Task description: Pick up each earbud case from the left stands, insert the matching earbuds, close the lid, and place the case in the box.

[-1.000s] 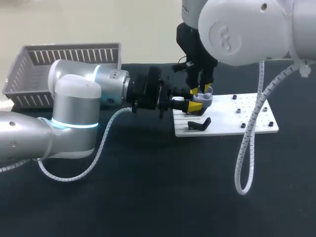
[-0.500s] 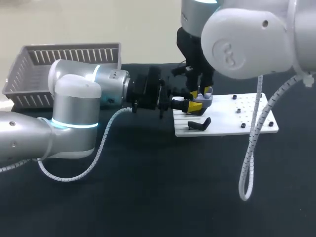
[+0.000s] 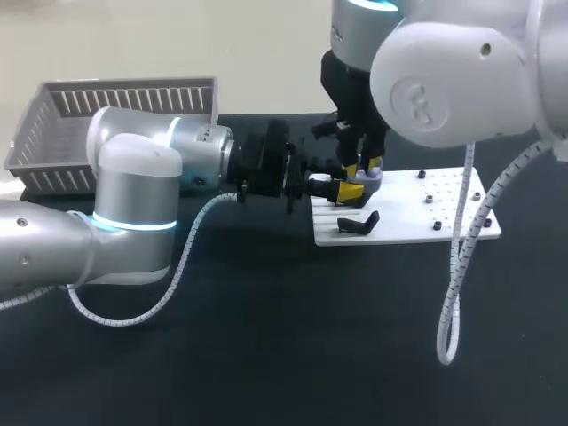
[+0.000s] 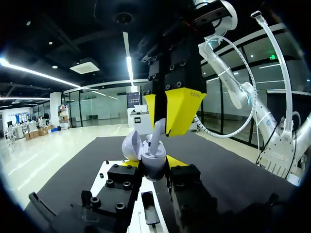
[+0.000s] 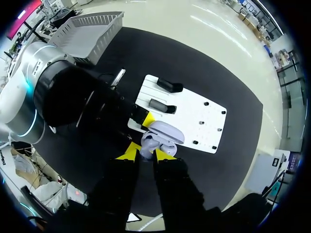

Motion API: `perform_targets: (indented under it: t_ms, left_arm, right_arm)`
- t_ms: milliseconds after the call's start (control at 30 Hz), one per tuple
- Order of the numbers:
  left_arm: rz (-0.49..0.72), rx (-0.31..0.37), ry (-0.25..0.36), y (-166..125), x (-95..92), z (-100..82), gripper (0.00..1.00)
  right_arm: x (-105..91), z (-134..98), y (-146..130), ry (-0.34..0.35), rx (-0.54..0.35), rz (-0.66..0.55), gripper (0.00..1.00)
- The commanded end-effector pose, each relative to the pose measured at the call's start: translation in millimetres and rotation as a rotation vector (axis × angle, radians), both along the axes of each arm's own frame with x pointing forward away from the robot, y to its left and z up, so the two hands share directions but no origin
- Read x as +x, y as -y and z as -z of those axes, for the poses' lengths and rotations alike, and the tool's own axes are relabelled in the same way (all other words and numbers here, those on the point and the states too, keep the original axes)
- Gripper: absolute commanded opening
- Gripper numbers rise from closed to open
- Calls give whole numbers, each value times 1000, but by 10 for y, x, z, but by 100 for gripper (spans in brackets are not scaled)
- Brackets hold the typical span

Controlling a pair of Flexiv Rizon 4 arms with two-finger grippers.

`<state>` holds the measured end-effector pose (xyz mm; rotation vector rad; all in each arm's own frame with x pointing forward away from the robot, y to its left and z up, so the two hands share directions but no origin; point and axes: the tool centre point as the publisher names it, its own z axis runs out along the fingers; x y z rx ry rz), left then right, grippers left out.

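A lavender earbud case (image 4: 154, 165) with its lid (image 4: 130, 145) open sits between the yellow tips of my left gripper (image 3: 341, 189), which is shut on it just above the white stand plate (image 3: 444, 209). From above, my right gripper (image 3: 363, 166) is shut on a white earbud (image 4: 158, 132) whose lower end is in the case's opening. In the right wrist view the case (image 5: 166, 133) lies just ahead of my right gripper (image 5: 146, 153), with the left arm's yellow tip (image 5: 147, 119) beside it.
Two black stands (image 3: 358, 224) sit on the near left part of the white plate, several small black pegs (image 3: 428, 199) on its right part. A grey slatted basket (image 3: 115, 106) stands at the back left. The right arm's white cable (image 3: 454, 284) hangs over the black table.
The right arm's upper links and its hanging cable have shifted a little to the right. Both grippers stay at the case; the left arm has not moved.
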<state>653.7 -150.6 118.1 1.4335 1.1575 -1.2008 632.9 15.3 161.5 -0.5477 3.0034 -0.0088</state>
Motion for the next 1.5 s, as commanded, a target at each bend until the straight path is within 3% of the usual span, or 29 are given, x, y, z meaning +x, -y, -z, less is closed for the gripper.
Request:
perform_targets:
  t_ms: [33, 800, 867, 900, 1233, 1500]
  left_arm:
    - [-2, -3, 2, -1, -5, 9, 0]
    - [-2, -3, 2, -1, -5, 9, 0]
    - [-2, -3, 2, -1, -5, 9, 0]
    - [-2, -3, 2, -1, -5, 9, 0]
    - [-2, -3, 2, -1, -5, 9, 0]
    - [-2, -3, 2, -1, -5, 9, 0]
  right_arm:
    - [25, 24, 15, 1, 2, 5, 0]
    - [116, 101, 48, -14, 19, 7, 0]
    - [114, 93, 49, -13, 24, 3, 45]
    - [106, 81, 48, -13, 26, 1, 100]
    - [23, -283, 63, 43, 85, -17, 100]
    - [377, -367, 358, 119, 82, 158, 100]
